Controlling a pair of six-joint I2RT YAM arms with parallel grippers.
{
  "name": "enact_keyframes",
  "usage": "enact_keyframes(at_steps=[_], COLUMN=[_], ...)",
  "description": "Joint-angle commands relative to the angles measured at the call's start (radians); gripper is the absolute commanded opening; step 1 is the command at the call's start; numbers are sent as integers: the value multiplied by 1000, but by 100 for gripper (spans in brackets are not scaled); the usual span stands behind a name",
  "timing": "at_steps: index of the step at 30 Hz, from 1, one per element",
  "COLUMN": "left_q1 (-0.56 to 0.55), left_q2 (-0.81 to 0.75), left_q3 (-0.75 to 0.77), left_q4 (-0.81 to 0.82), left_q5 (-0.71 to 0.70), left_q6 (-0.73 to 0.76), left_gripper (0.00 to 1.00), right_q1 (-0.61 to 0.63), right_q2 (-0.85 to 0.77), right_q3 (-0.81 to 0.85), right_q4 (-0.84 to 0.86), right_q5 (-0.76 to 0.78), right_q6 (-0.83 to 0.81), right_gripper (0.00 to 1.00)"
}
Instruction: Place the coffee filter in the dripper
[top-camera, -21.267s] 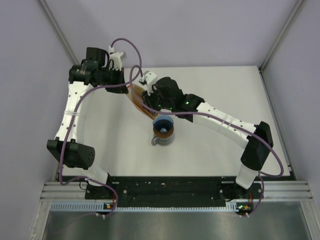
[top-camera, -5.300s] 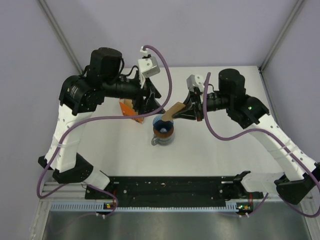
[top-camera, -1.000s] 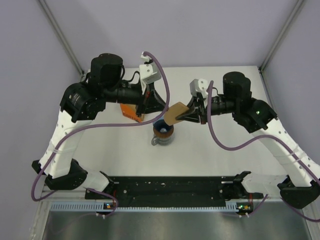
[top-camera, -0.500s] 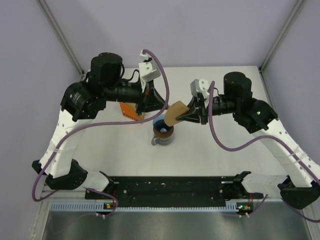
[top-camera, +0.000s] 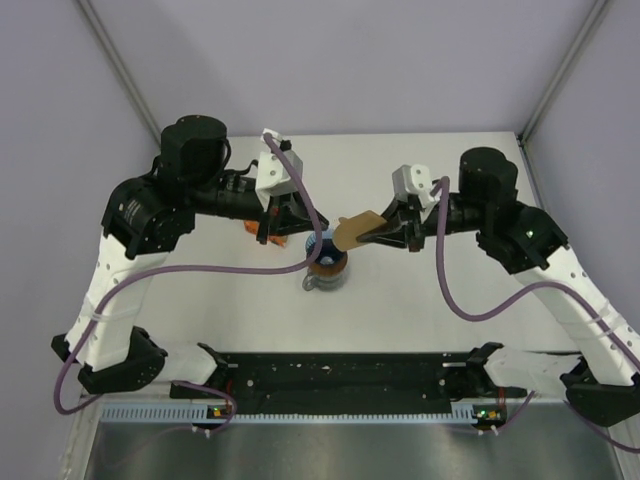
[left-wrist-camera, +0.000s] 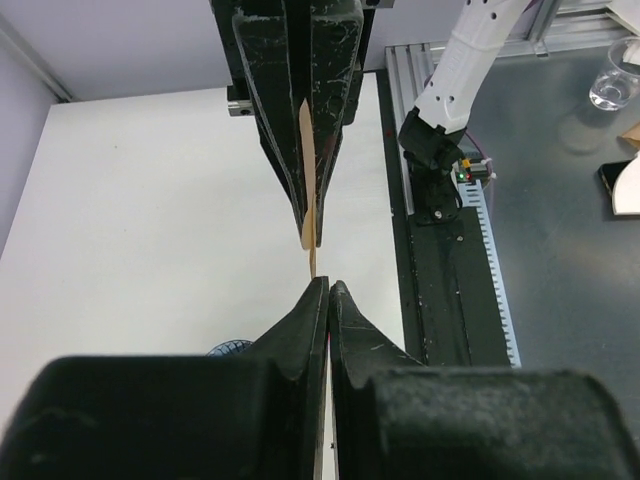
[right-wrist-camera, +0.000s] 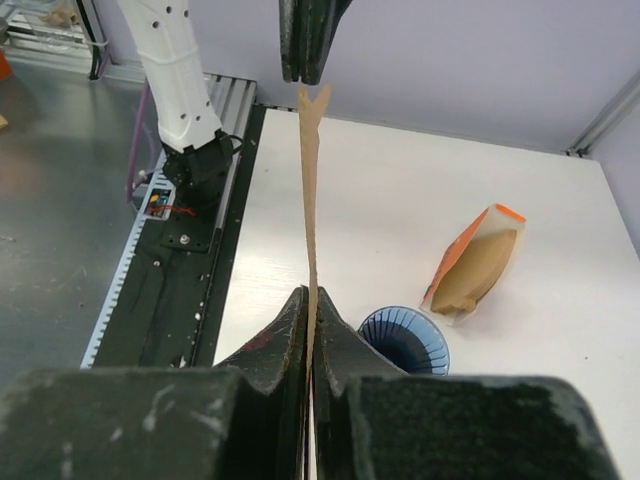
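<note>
**Top view.** The right gripper (top-camera: 378, 233) is clamped on the filter (top-camera: 351, 231). The filter hangs flat in the air just above and to the right of the dripper (top-camera: 321, 248), which sits on the jug (top-camera: 322, 279). The left gripper (top-camera: 303, 224) is pinched shut with nothing in it, close to the filter's free edge.

**Left wrist.** The filter (left-wrist-camera: 309, 190) is seen edge-on, a thin line between the right gripper's fingers (left-wrist-camera: 285, 150). It ends just short of the left gripper (left-wrist-camera: 326, 291). The dripper's rim (left-wrist-camera: 232, 348) shows low on the left.

**Right wrist.** The paper (right-wrist-camera: 310, 190) rises from the right gripper (right-wrist-camera: 309, 300), and its far tip splits into a small V. Whether the left gripper (right-wrist-camera: 305, 72) touches that tip is hard to tell. The dripper (right-wrist-camera: 403, 340) lies below and to the right, with the pack (right-wrist-camera: 472, 262) beyond it.

A flat sheet would likely just lie across the rim. The V should be spread into a cone first, then centred over the dripper and lowered narrow end down. Let go only once the paper rests against the ribs, and go gently so the dripper is not knocked off the jug.
</note>
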Motion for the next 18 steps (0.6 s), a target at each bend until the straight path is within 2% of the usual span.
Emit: enact_keyframes(at_steps=[1, 3, 4, 5, 6, 8, 12, 15, 18], left_q1=[9, 9, 9, 9, 9, 9, 6, 3, 3], left_q2=[-52, -69, -76, -87, -99, -118, -139, -133, -139], left_q3=[-32, -57, -77, -97, -121, -164, -229, -236, -252], left_q4=[68, 113, 143, 180, 216, 298, 430, 448, 448], left_q5=[-20, -23, -20, -19, -25, -32, -3, 30, 53], left_q6=[36, 25, 17, 7, -16, -55, -140, -165, -164], left_gripper=[19, 38, 44, 56, 59, 61, 61, 60, 60], right_q1=[11, 11, 11, 11, 11, 11, 12, 12, 12], right_q2=[-79, -114, -136, -154, -166, -182, -179, -176, -168], right_q3=[-20, -54, -89, -118, -144, -187, -219, -242, -241], right_q4=[87, 199, 274, 370, 470, 630, 814, 946, 985], right_q5=[-42, -49, -60, -77, -92, -106, -103, -72, -16], right_q6=[-8, 56, 108, 159, 220, 309, 412, 467, 474], right_gripper=[0, 0, 0, 0, 0, 0, 0, 0, 0])
